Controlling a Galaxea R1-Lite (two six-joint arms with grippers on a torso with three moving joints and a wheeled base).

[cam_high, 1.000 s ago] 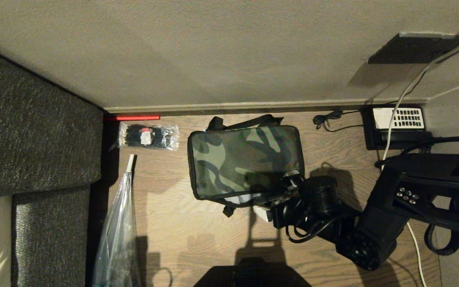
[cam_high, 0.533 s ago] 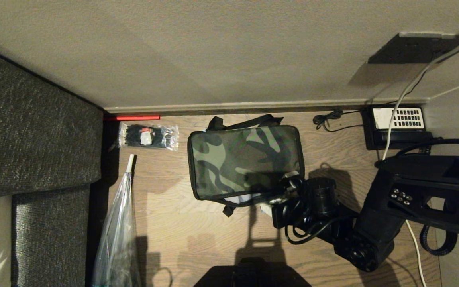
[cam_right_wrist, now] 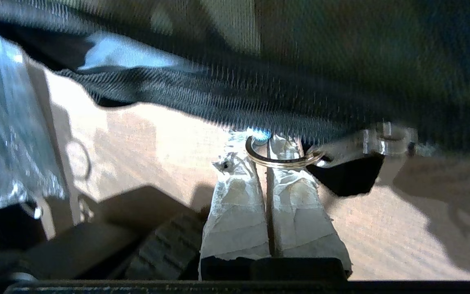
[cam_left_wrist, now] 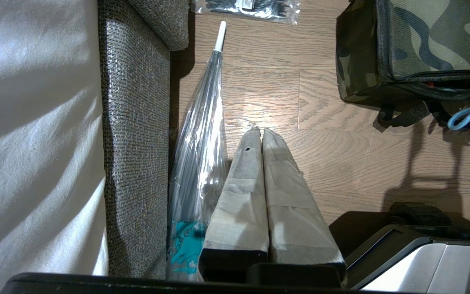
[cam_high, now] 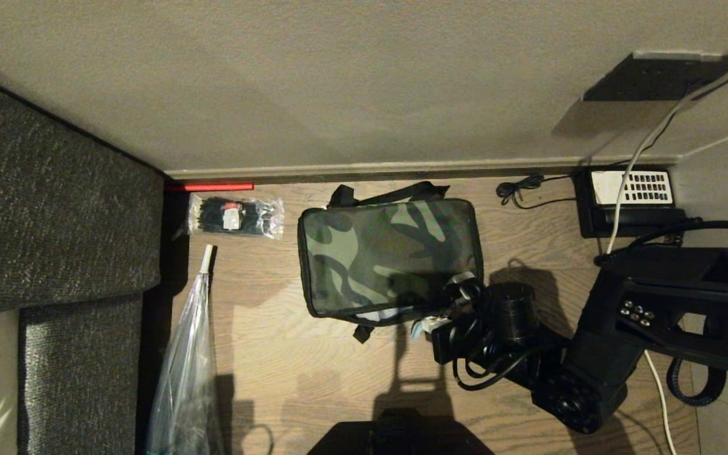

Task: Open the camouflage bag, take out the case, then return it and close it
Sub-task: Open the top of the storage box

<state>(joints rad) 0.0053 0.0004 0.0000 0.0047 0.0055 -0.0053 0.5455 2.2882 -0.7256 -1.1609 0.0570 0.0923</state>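
The camouflage bag [cam_high: 390, 256] is lying flat on the wooden floor [cam_high: 288, 379], just in front of the wall, with its lid down and the camouflage top facing up. Along its near edge a thin slit is showing some pale lining, so the zip may already be partly undone there, though I cannot tell how far. The case is not showing anywhere; judging by the closed lid, it is probably sitting inside the bag.

The right hand [cam_right_wrist: 265, 153] is working at the bag's near right corner. Its taped fingers [cam_right_wrist: 235, 212] are pressed together, and a metal ring [cam_right_wrist: 282, 157] (hooked to the zip puller [cam_right_wrist: 382, 141], with a bit of blue cord beside it) is sitting right at their tips. It looks as if they are pinching the ring or the cord, but the exact point of contact is hidden under the bag's black edging.

The left hand [cam_left_wrist: 261, 136] is hanging idle over the floor beside a folded clear umbrella [cam_left_wrist: 202, 134], its fingers closed on nothing, well apart from the bag.

So the task is sitting at its first step. The grip on the zip pull seems made; running the zip round, lifting the lid, taking the case out, putting it back and zipping up are all left to do.
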